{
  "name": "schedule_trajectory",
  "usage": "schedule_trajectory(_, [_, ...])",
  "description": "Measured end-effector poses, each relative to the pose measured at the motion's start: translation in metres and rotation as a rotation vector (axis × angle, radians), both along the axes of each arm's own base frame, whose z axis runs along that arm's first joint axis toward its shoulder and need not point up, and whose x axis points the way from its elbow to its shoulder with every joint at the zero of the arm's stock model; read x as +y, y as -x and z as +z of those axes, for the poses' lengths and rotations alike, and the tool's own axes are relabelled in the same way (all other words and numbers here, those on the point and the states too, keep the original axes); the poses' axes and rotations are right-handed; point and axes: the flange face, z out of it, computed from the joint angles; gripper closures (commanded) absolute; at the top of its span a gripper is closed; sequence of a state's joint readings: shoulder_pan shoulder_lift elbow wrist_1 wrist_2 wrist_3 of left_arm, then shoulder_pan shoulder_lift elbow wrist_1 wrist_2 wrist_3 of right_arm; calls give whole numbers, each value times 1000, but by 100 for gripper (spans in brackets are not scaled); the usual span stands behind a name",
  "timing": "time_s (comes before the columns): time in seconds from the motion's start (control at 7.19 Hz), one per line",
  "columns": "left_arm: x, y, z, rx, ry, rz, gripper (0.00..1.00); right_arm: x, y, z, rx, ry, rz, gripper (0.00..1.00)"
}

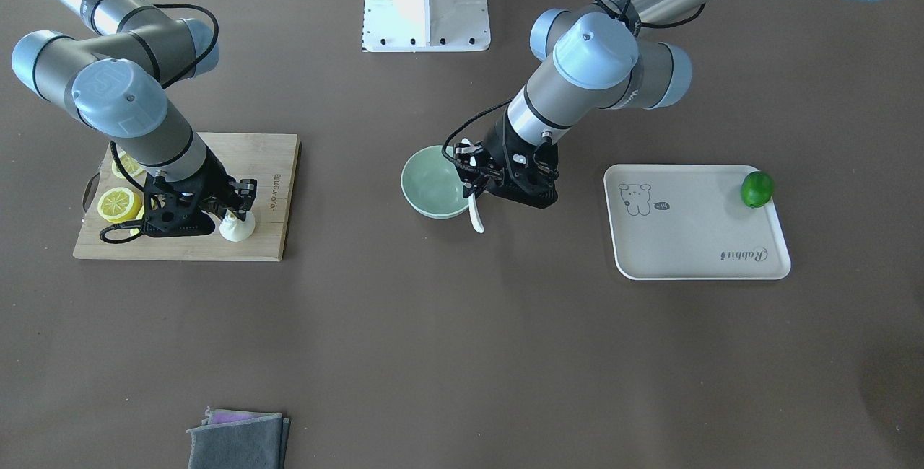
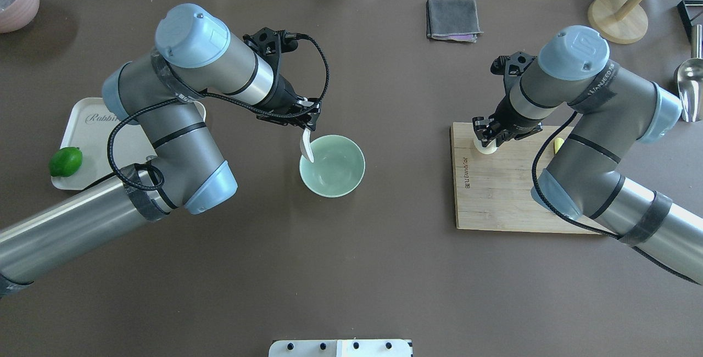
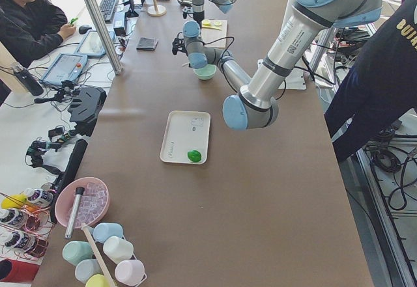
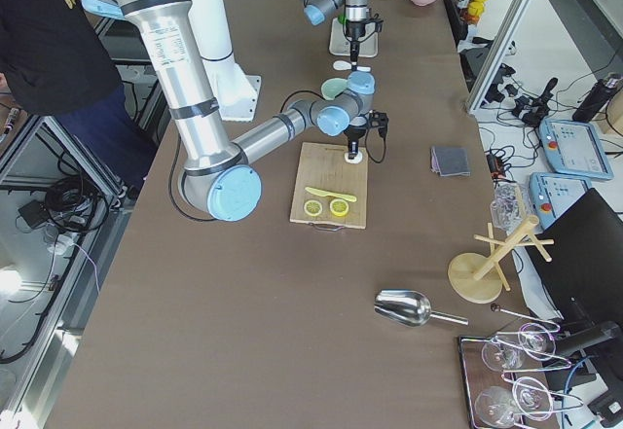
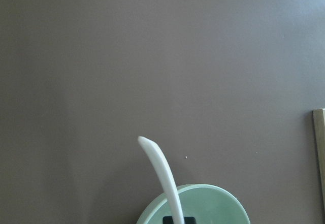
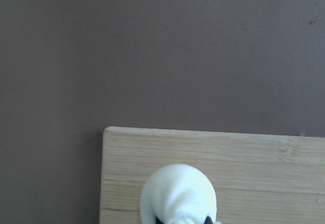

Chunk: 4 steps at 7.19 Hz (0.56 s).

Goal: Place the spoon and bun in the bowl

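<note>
Lime (image 1: pixel 756 189) sits in corner of beige tray (image 1: pixel 693 238). Well apart from tray: cutting board (image 1: pixel 253 159) carrying lemon halves (image 1: pixel 119 203); folded grey cloth (image 1: pixel 238 440).

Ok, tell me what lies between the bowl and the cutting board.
Nothing: the overhead view shows only bare brown table between the mint-green bowl and the wooden cutting board.

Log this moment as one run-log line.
left gripper: shut on spoon, at bowl rim | right gripper: around top of bun on cutting board, grip unclear | bowl: no bun inside
</note>
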State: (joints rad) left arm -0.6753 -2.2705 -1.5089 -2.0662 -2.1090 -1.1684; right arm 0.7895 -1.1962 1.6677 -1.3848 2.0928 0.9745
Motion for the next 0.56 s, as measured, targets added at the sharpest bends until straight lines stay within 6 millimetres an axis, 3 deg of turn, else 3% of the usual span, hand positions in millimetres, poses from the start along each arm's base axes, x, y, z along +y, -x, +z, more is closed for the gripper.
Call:
schedule_trajectory(0.28, [16, -23, -6, -5, -10, -20, 100, -10, -22, -32, -55, -7, 40, 100])
schedule_trajectory(0.56, [29, -38, -4, -11, -10, -5, 100, -12, -37, -50, -88, -22, 54, 100])
